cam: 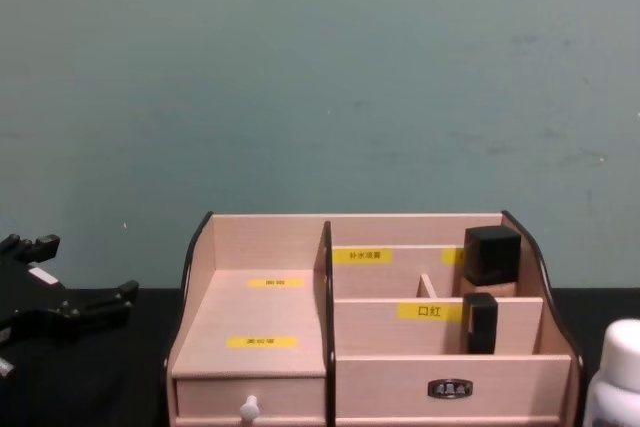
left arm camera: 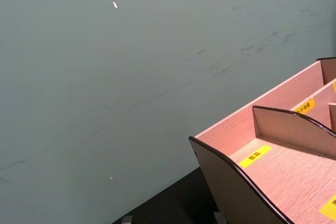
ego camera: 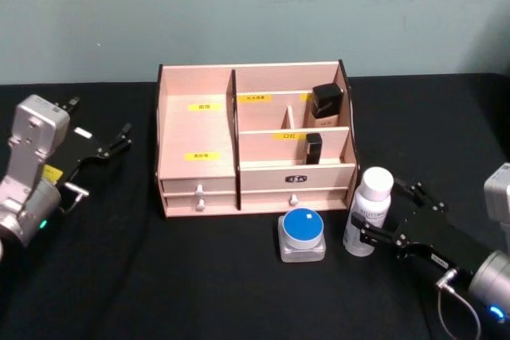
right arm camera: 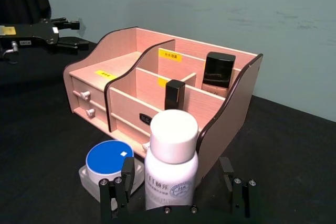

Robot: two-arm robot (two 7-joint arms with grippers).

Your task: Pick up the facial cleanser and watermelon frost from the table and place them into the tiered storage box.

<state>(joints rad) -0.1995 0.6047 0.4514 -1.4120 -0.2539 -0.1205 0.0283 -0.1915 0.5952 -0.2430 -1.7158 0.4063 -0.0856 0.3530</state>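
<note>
Right gripper (right arm camera: 176, 170) at front right of the table (ego camera: 199, 284), fingers (right arm camera: 127, 174) wide apart either side of the white bottle (right arm camera: 171, 148), small gaps, not touching. Blue-lidded jar (ego camera: 302, 234) stands just left of the bottle, in front of the wooden box (ego camera: 199, 129) mid-table. Left gripper (right arm camera: 80, 35) near left edge, fingers apart, holding nothing.

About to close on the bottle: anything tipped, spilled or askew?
Nothing stands out. The white bottle stands upright between the right gripper's open jaws, the blue-lidded jar sits flat beside it, and the tiered storage box looks intact. The left gripper idles at the left.
</note>
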